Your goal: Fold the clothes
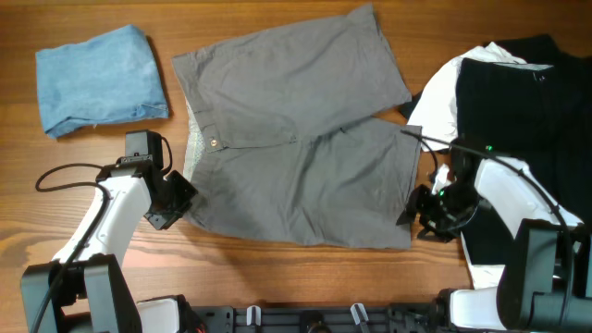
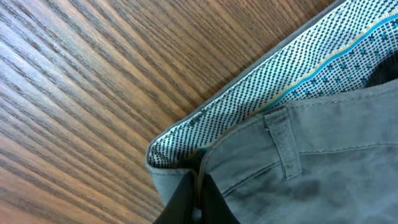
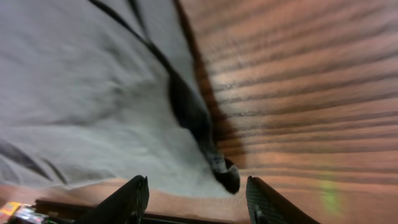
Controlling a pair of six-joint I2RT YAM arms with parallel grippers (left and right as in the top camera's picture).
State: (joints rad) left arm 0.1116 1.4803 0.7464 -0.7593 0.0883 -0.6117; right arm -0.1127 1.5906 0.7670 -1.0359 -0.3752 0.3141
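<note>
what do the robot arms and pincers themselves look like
Both arms are white rounded links with black joints. The left arm has a boxy black wrist and a black cable looping off it; the right arm carries a thin wire and a small green light. The left pincer and right pincer are black, with flat tapered fingers.

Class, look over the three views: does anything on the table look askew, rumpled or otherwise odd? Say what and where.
The grey shorts lie flat but slanted, their waistband gaping to show dotted lining. At the right edge, the black and white clothes sit in an unfolded heap.
</note>
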